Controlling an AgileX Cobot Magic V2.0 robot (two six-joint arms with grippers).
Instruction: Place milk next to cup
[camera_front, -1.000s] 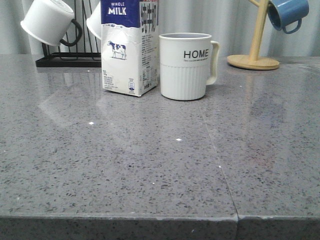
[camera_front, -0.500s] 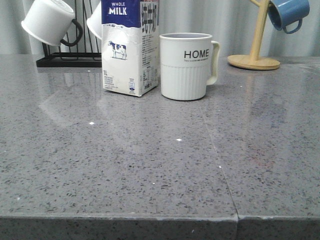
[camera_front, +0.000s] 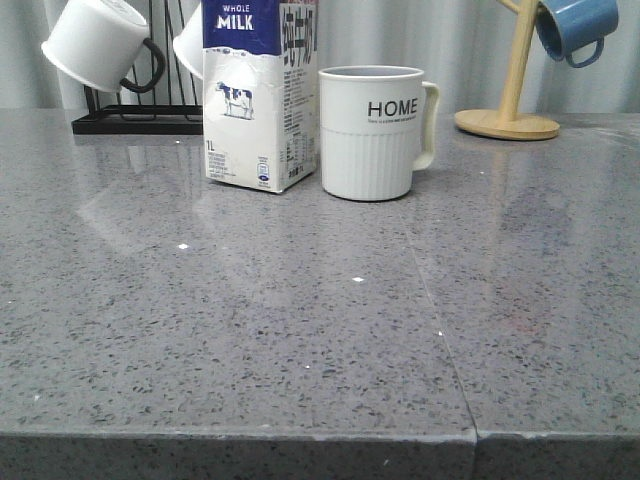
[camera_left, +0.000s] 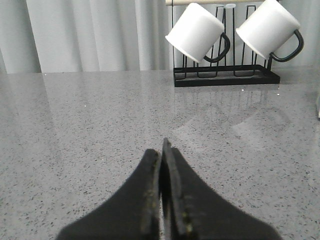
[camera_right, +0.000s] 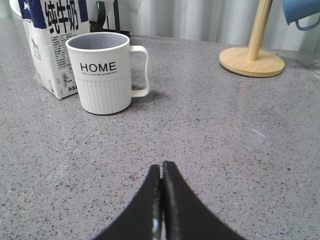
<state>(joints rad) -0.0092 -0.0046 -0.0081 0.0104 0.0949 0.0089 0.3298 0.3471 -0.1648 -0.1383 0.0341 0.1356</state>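
The milk carton (camera_front: 256, 95), white with a dark blue top, stands upright on the grey counter, right beside the left side of the white ribbed "HOME" cup (camera_front: 370, 132), nearly touching it. Both also show in the right wrist view, the milk carton (camera_right: 52, 47) and the cup (camera_right: 105, 72). My right gripper (camera_right: 161, 166) is shut and empty, well above the counter, well short of the cup. My left gripper (camera_left: 161, 145) is shut and empty over bare counter, far from the milk. Neither gripper shows in the front view.
A black rack (camera_front: 135, 118) with plain white mugs (camera_front: 95, 42) stands at the back left; it also shows in the left wrist view (camera_left: 225, 75). A wooden mug tree (camera_front: 508, 110) with a blue mug (camera_front: 575, 25) stands at the back right.
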